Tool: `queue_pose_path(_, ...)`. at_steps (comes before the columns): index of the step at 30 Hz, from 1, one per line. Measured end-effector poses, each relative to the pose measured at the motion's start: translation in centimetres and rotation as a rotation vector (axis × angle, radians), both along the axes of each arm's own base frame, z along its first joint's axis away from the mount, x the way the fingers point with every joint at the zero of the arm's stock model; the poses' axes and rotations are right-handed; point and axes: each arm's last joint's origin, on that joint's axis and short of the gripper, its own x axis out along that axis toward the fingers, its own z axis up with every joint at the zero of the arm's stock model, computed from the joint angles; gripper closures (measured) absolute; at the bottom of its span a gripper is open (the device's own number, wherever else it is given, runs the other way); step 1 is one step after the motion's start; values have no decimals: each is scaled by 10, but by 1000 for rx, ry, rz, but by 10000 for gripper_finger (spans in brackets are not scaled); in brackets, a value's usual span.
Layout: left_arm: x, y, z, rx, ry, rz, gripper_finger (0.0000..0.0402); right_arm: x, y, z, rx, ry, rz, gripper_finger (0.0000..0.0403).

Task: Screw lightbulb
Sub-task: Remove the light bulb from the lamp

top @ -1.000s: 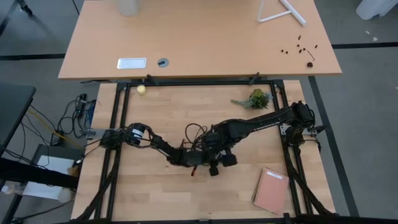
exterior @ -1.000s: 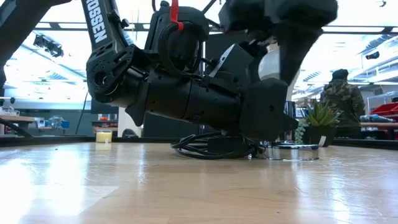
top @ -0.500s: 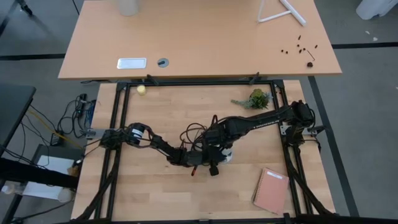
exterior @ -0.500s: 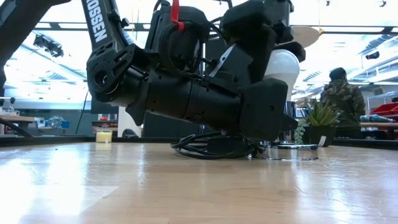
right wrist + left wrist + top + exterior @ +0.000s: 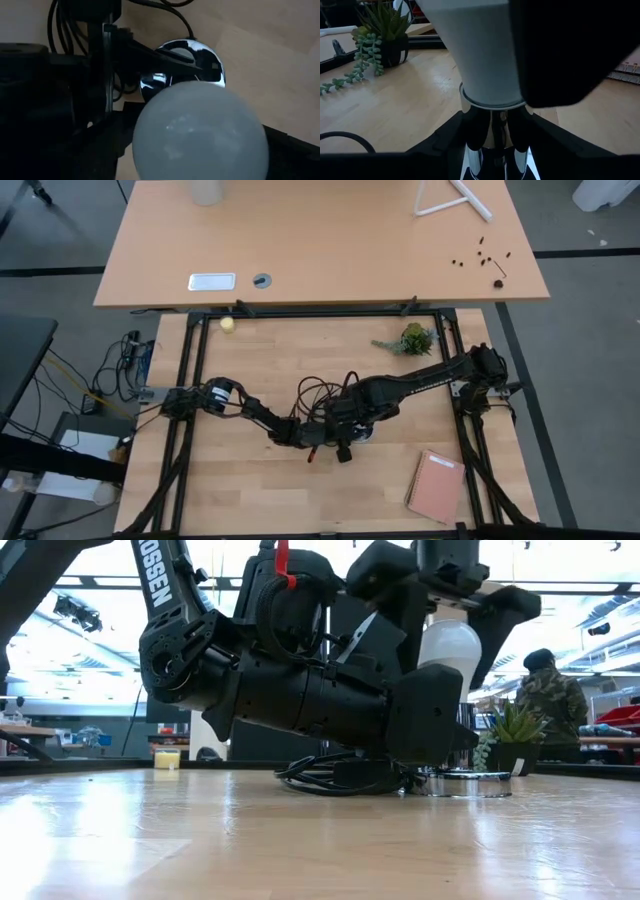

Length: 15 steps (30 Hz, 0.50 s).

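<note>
A frosted white is being shown by the lightbulb (image 5: 450,648), with a silvery-grey screw base below it. A mirror-bright chrome is being shown by the socket disc (image 5: 192,59) beneath the lightbulb, and black by its coiled cord (image 5: 330,778) beside the disc. Matte black is being worn by both arms; white lettering and a red tab are being carried by the left arm above the cord. Pale blond wood grain is being shown by the table (image 5: 250,490). Green is being shown by the small plant (image 5: 412,340) beyond the disc, salmon pink by the notebook (image 5: 436,486), and pale yellow by a small candle (image 5: 228,324).
</note>
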Motion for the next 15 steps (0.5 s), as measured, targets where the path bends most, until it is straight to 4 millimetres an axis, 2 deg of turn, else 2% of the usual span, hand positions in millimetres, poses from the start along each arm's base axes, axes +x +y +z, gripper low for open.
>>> queue_pose_path(7, 0, 0, 0, 2, 2, -1, 213, -2, 11, 0, -37, -13, -124, 30)
queue_pose_path(15, 0, 0, 0, 1, 3, -5, 213, -8, 13, 0, -78, 25, -153, 43)
